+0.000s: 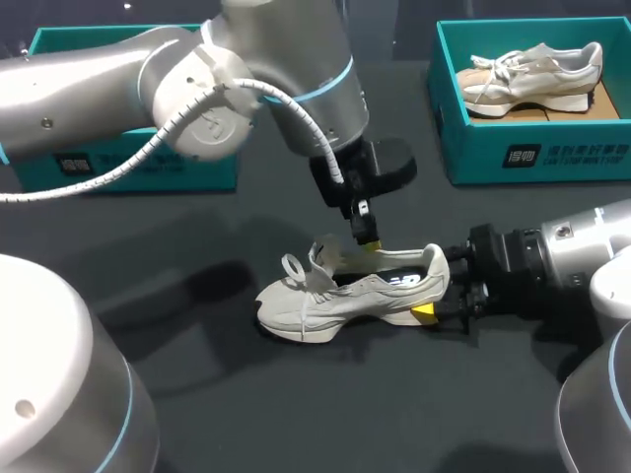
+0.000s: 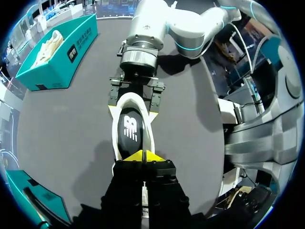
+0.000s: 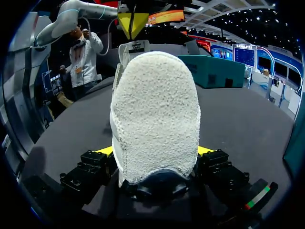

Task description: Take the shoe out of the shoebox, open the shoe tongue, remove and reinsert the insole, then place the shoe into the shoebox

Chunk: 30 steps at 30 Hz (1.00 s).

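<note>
Shoe [image 1: 345, 296] upright mid-table [image 1: 246, 394], toe left, heel right. Heel clamped from both sides by right gripper [image 1: 434, 293], fingers spread to heel width. Left gripper [image 1: 367, 236] hovering above shoe opening over dark insole [image 2: 129, 131], tips pressed together; any pinch unclear. Teal shoebox [image 1: 552, 148] far right, holding second shoe [image 1: 532, 74].

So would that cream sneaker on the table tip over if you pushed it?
Probably not easily: the cream fabric sneaker sits flat on a wide, chunky sole. It likely feels light, looking mostly cloth and foam. Its fuzzy heel looks soft, so it may squash in the right gripper.
</note>
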### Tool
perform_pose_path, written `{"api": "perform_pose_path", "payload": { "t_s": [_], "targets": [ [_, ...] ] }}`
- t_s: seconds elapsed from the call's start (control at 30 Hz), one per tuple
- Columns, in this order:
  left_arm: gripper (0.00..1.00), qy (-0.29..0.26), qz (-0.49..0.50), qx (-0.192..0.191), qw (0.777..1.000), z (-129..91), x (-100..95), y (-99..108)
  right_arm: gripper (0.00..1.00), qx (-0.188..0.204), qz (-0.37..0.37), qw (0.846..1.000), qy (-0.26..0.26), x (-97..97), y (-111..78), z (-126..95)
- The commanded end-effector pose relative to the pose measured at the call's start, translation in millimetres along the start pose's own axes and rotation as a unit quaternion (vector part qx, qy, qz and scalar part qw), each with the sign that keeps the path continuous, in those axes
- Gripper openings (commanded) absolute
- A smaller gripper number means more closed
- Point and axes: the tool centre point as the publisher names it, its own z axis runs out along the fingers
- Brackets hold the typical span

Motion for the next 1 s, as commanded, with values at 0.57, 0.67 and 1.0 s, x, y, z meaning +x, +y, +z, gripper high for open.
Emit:
{"api": "perform_pose_path", "payload": {
  "t_s": [0.57, 0.67, 1.0],
  "targets": [
    [0.0, 0.009, 0.011, -0.023, 1.0, 46.1, -10.1, -8.3, 0.0, 0.002, 0.0, 1.0, 0.0, 0.1, -0.2, 0.5],
    [0.0, 0.006, 0.015, -0.028, 0.999, 55.6, -9.6, -7.3, 0.0, 0.002, 0.0, 1.0, 0.0, 0.1, -0.2, 0.5],
    [0.0, 0.017, 0.023, -0.05, 0.998, 76.6, -15.2, -1.7, 0.0, 0.002, 0.0, 1.0, 0.0, 0.1, -0.2, 0.5]
  ]
}}
